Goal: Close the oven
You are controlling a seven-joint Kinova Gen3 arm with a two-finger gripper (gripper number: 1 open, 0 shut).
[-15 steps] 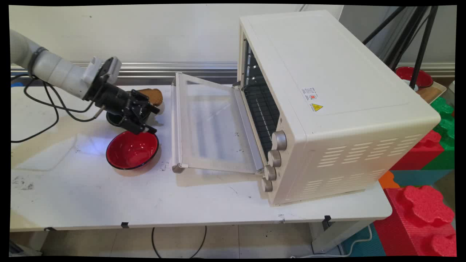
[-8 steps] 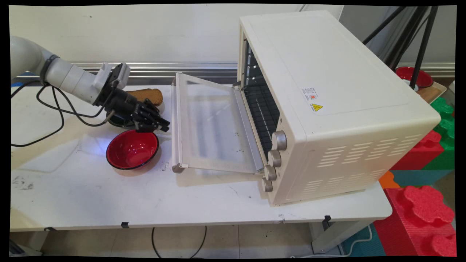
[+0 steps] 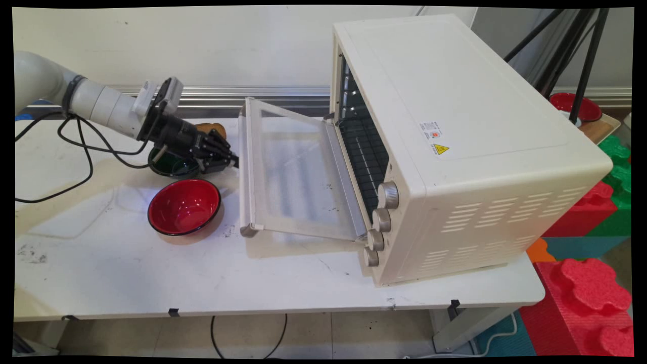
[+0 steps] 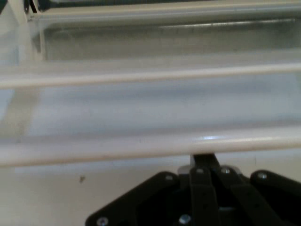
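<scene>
A cream toaster oven stands on the white table, its glass door hanging open toward the left. My gripper is shut, with its tips against the door's handle bar on the outer edge. In the hand view the closed fingertips sit just under the pale handle bar, with the glass pane behind it. A red bowl lies just in front of the hand. A dark green bowl is under the wrist. A brown loaf-like thing is mostly hidden behind the hand.
Black cables hang from the arm over the table's left part. Oven knobs face the left side. Off the table's right end are a tripod, another red bowl and red and green foam blocks.
My gripper has moved right, from above the red bowl's rim to the door's handle edge. The door's outer edge stands slightly higher than before.
</scene>
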